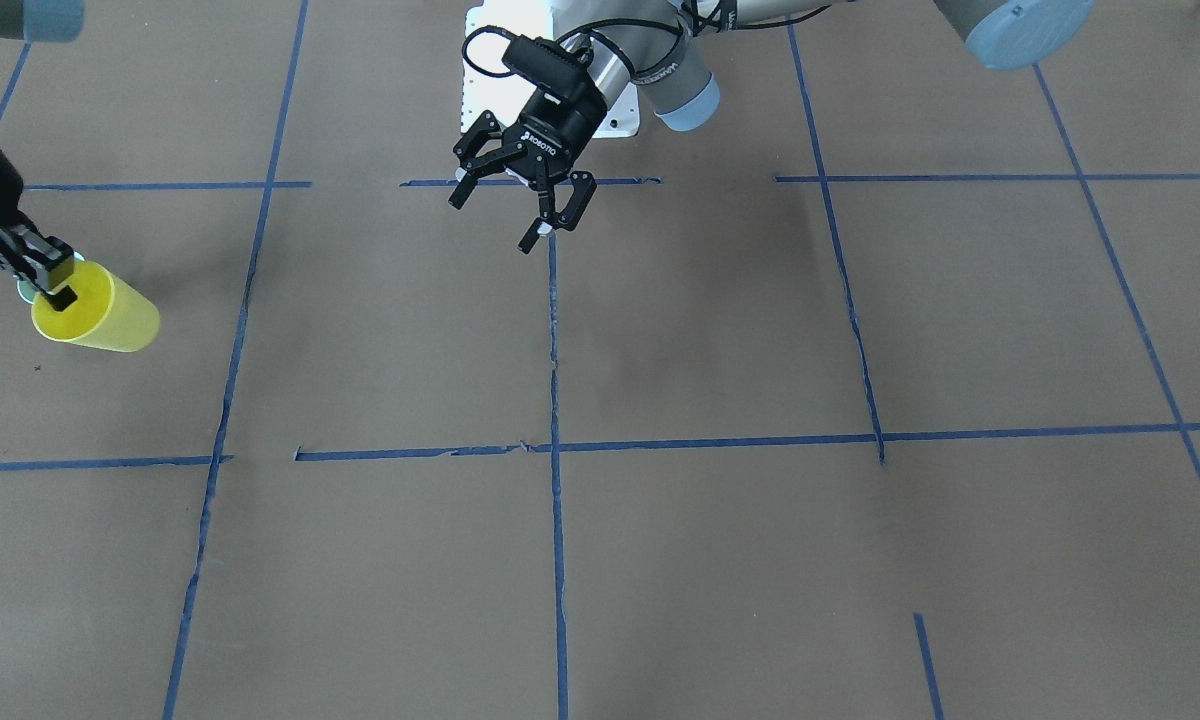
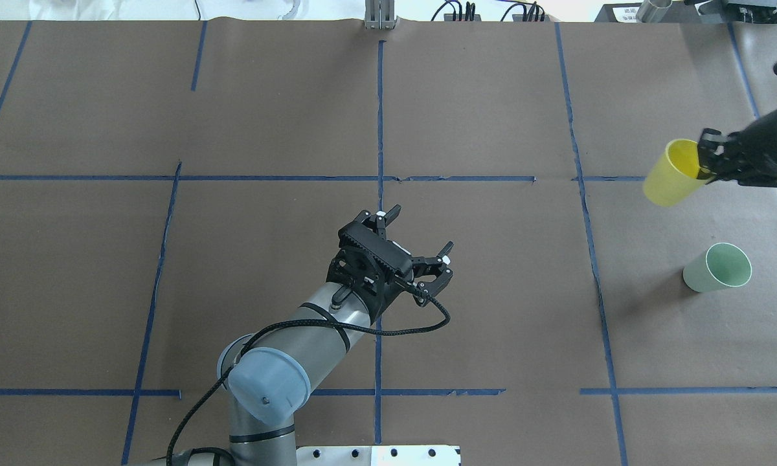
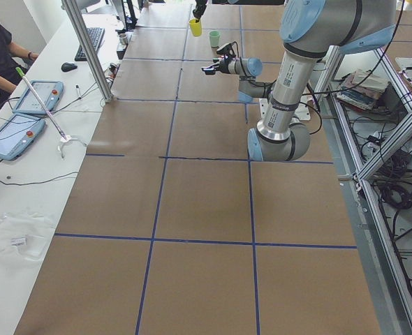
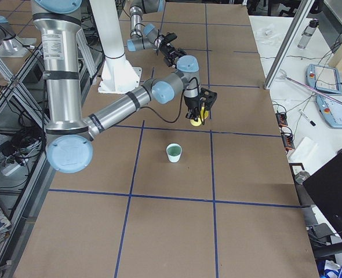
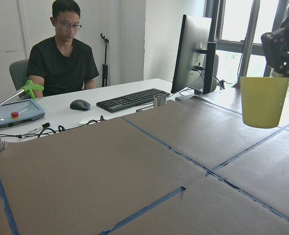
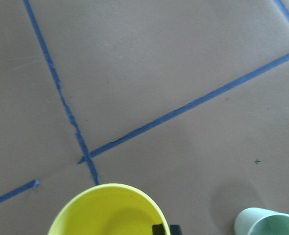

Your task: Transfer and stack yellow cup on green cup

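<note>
The yellow cup hangs tilted above the table at the far right, gripped at its rim by my right gripper, one finger inside the cup. It also shows in the front view and the right wrist view. The green cup stands upright on the table, apart from the yellow cup and nearer the robot; it also shows in the right wrist view. My left gripper is open and empty above the table's middle.
Brown paper with blue tape lines covers the table. A white base plate sits at the robot's foot. An operator sits at a side desk with a keyboard, beyond the table's far side, across from the robot.
</note>
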`<action>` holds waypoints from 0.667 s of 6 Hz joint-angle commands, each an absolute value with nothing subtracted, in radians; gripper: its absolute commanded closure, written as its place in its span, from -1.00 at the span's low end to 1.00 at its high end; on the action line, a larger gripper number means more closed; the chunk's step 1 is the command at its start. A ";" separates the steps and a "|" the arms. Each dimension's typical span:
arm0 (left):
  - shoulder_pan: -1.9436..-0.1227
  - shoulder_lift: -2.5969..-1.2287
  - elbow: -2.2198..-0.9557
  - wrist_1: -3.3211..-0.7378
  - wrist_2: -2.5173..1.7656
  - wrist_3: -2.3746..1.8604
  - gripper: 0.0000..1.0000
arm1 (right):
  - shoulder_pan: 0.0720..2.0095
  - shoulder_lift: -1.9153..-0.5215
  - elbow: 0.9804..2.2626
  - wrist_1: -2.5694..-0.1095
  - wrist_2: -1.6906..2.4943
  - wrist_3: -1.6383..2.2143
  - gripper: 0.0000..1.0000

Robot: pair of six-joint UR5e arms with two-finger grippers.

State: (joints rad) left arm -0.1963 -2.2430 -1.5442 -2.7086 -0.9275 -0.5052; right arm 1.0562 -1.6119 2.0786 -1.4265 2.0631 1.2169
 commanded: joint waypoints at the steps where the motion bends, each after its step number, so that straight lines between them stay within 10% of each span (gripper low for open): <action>1: -0.196 -2.255 -1.543 -2.729 -0.905 -0.505 -1.00 | 1.075 -1.875 2.073 -1.155 2.074 1.161 1.00; 4: -0.196 -2.250 -1.540 -2.727 -0.904 -0.503 -1.00 | 1.071 -1.936 2.057 -1.011 2.063 1.183 1.00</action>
